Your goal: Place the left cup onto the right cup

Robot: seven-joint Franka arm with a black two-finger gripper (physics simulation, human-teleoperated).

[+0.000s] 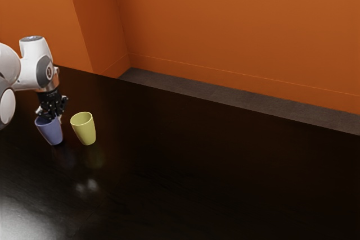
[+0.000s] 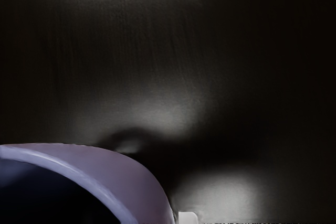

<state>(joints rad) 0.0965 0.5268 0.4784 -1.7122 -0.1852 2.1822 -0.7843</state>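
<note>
Black and compact, the hand [image 1: 50,111] is down at the rim of the purple cup [image 1: 49,132], which stands just beside the yellow-green cup [image 1: 83,128], on the exterior view's left of it. Whether the hand is closed on that rim or open, I cannot tell. I judge this to be the grasping step, with lifting and stacking not yet done.

The next move calls for a firm hold on the cup wall and a lift high enough to clear the yellow-green cup's lip. A short carry across and a centred descent would then let the narrow base settle into the open mouth.

The purple cup [image 2: 105,174] is roughly upright with its mouth up. It tapers toward the base, and it has a thick rounded lip and a dark hollow inside.

Both cups are apart, not touching, on the glossy black counter [image 1: 197,167]. Behind the yellow-green cup, beyond the counter's far edge, rises an orange wall [image 1: 236,21].
</note>
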